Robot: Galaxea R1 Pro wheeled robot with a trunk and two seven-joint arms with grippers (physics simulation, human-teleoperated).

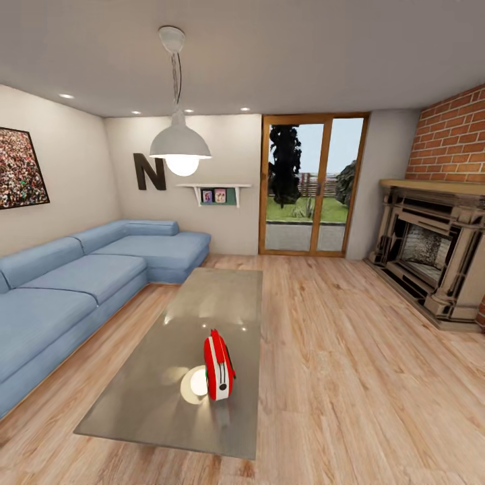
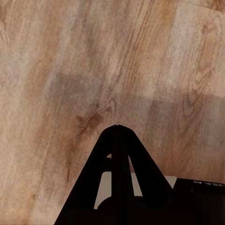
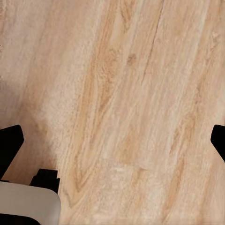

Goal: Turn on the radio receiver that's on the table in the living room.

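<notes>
Looking along your left hand [image 2: 117, 127], you see its dark fingers pressed together into one point above the wood plank floor [image 2: 70, 70]. Your right hand [image 3: 115, 140] is spread wide — one black fingertip at each edge of its view, pale grained boards between. The radio receiver [image 1: 218, 365] stands upright on the table [image 1: 209, 296], at its near end — a glossy red rounded case with white trim on a grey reflective top. A blue sofa [image 1: 81, 283] sits left.

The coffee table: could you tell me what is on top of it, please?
On the table only the red radio receiver stands upright near the near end, beside a lamp reflection. The patch of tabletop right behind the radio is hidden.
</notes>
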